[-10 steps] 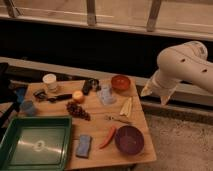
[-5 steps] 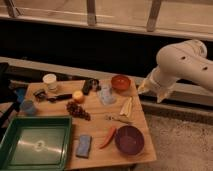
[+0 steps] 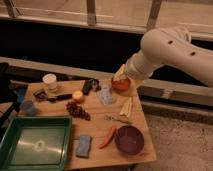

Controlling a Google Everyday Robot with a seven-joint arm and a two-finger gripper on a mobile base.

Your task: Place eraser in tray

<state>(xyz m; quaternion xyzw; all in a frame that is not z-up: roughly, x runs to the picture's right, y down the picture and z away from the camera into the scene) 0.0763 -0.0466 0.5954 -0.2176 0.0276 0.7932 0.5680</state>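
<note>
The eraser point(image 3: 40, 94) is a small dark block with a greyish patch, lying on the wooden table's back left, next to a thin black-handled tool point(image 3: 60, 97). The green tray point(image 3: 67, 142) sits at the table's front left, with a pale mark at its centre and nothing else in it. My gripper point(image 3: 120, 75) hangs at the end of the white arm point(image 3: 165, 50), over the back right of the table, high above it, in front of an orange bowl point(image 3: 121, 85) in the view. It is far to the right of the eraser and holds nothing that I can see.
On the table are a white cup point(image 3: 50, 81), a blue cup point(image 3: 27, 107), an orange ball point(image 3: 78, 96), dark grapes point(image 3: 77, 110), a black object point(image 3: 90, 86), a clear container point(image 3: 105, 95), a yellow item point(image 3: 126, 106), a red chili point(image 3: 107, 137), a purple bowl point(image 3: 129, 139) and a blue sponge point(image 3: 83, 146).
The arm has swung left, from beside the table's right edge to over its back right. The gripper now hangs high above the table, in front of the orange bowl in the view. The objects on the table have not moved.
</note>
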